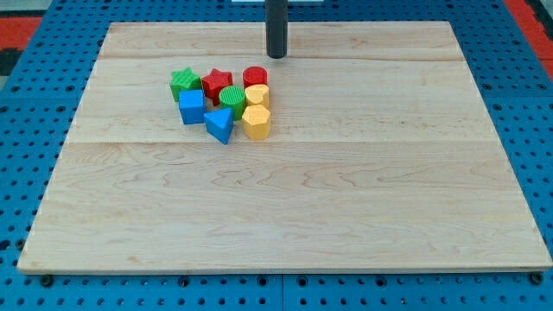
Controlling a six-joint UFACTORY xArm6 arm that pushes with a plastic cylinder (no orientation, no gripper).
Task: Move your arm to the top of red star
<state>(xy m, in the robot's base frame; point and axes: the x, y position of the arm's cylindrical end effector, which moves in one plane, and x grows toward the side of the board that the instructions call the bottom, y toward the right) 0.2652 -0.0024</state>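
One dark rod comes down from the view's top edge, and my tip rests on the wooden board near its top edge; the arm carries no pincer, so there is nothing to open, close or grip. Just below the tip, a little toward the view's left, sits the red cylinder, apart from it. The red star lies further to the view's left and lower, well clear of the tip, in the top row of a tight cluster. To its left is the green star. Below these come the blue cube, the green cylinder and a yellow block. Lowest are the blue triangular block and the yellow hexagonal block.
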